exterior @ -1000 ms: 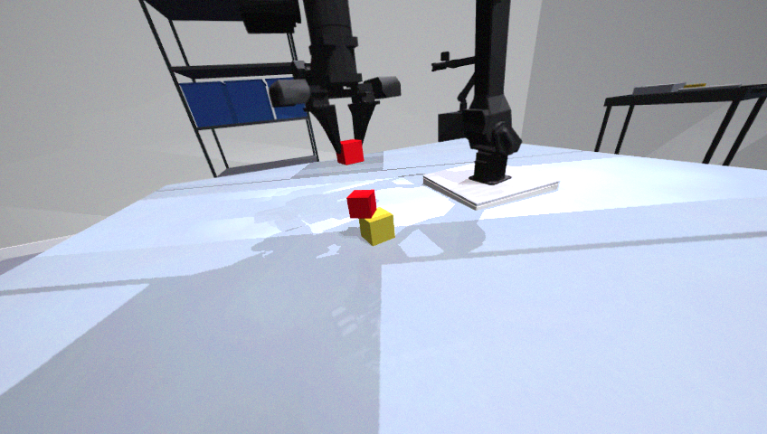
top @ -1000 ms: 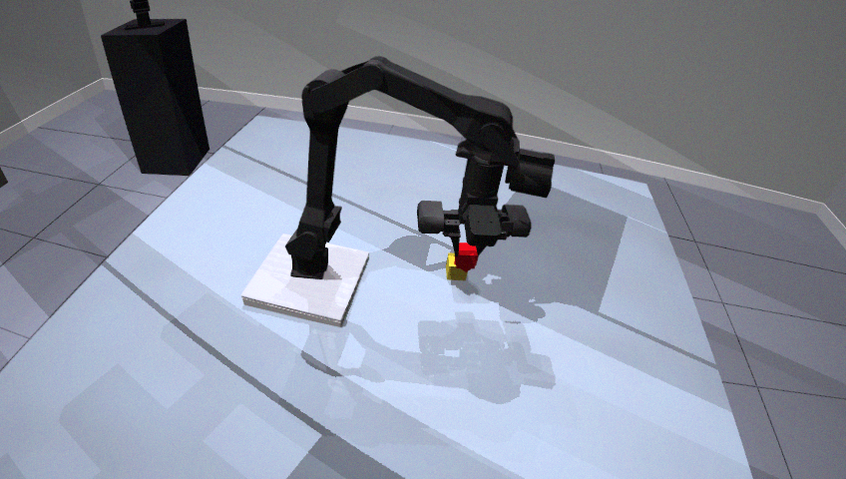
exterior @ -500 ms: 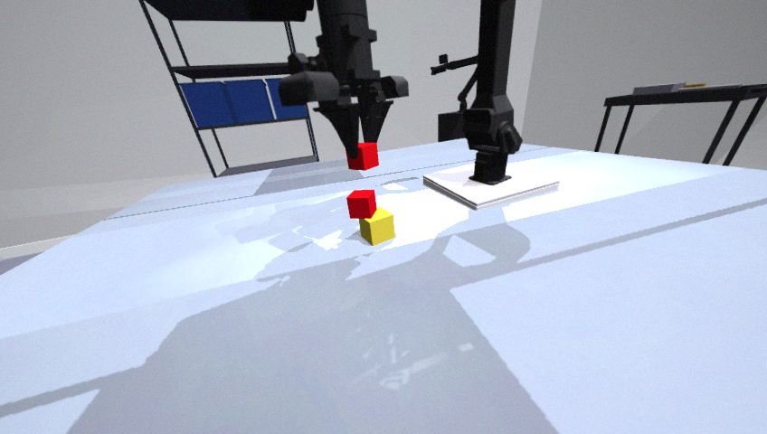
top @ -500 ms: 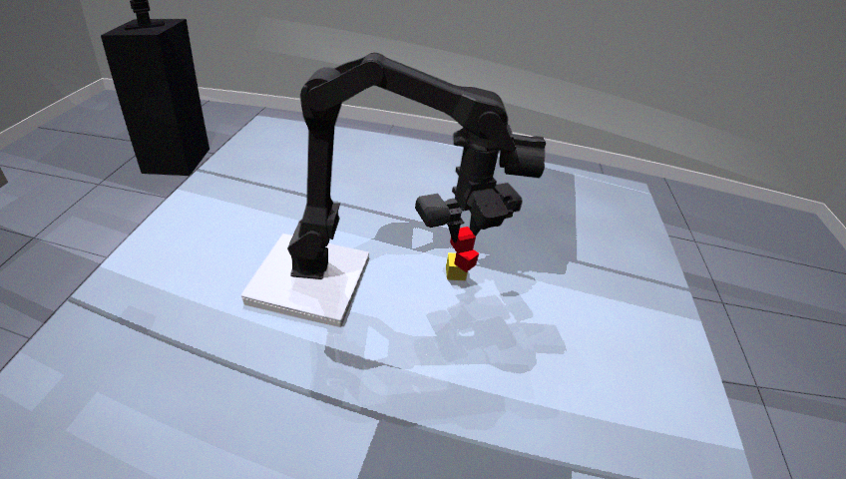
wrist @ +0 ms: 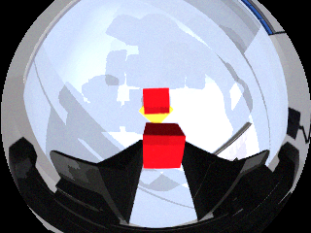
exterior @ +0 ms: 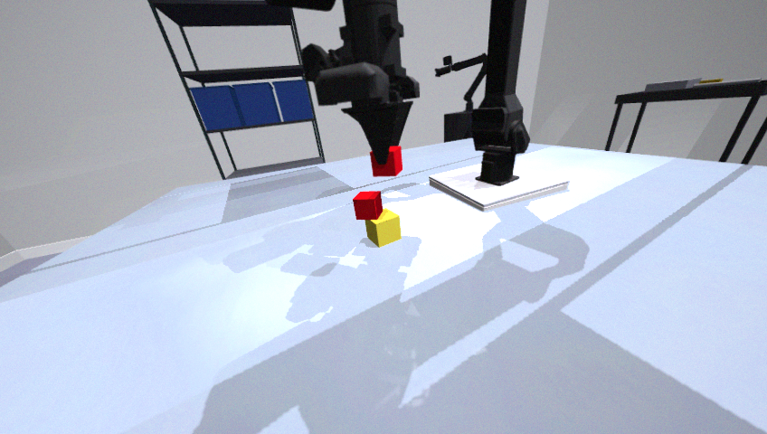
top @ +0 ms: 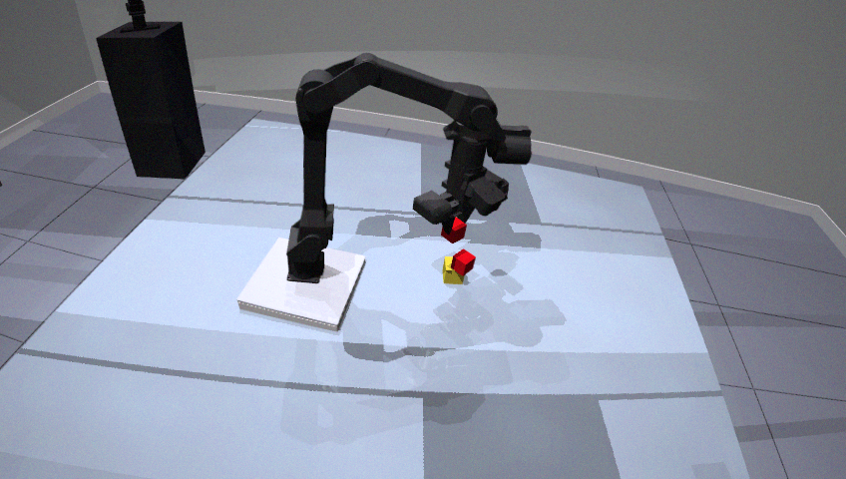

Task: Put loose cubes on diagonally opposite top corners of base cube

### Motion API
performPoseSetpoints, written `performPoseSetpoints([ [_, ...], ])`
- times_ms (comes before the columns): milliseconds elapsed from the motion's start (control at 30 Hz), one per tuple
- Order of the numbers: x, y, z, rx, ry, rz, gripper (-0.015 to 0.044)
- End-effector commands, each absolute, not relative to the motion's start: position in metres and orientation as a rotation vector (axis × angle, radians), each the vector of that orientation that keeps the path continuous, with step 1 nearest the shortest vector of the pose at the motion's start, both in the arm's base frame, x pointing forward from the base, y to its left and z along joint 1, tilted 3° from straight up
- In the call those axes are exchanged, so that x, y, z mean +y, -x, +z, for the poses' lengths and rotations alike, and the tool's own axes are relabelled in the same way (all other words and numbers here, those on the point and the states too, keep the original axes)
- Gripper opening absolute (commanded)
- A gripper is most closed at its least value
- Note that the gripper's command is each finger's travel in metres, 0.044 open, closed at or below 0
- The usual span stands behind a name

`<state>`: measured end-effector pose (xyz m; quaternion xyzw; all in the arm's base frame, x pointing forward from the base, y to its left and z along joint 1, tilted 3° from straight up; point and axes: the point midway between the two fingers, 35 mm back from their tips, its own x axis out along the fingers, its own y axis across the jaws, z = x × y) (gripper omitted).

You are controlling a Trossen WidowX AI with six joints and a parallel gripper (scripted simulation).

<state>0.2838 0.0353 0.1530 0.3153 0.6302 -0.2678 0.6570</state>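
Observation:
The yellow base cube (top: 452,276) (exterior: 383,230) (wrist: 155,117) stands on the table. One red cube (top: 463,261) (exterior: 367,205) (wrist: 155,100) rests level on one top corner of it and juts out past its side. My gripper (top: 454,228) (exterior: 385,159) (wrist: 161,144) is shut on the other red cube (top: 454,232) (exterior: 394,162) (wrist: 163,152) and holds it in the air above the base cube, with a clear height between them. In the exterior view a finger covers part of the held cube. The base cube's top is partly hidden by the resting cube.
The arm's white base plate (top: 272,290) (exterior: 468,196) lies on the table on the arm's side of the cubes. A black pedestal (top: 151,101) stands behind. A shelf with blue bins (exterior: 213,107) and a side table (exterior: 694,94) stand in the background.

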Motion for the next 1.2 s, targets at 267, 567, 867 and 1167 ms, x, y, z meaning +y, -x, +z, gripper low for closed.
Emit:
performPoseSetpoints([
  [267,0.043,-0.282,0.139,1.438,-0.659,-0.558,0.0105],
  [567,0.043,-0.282,0.122,1.439,-0.658,-0.558,0.0105],
  [867,0.043,-0.282,0.121,1.439,-0.658,-0.558,0.0105],
  [1167,0.044,-0.284,0.103,1.438,-0.659,-0.558,0.0105],
])
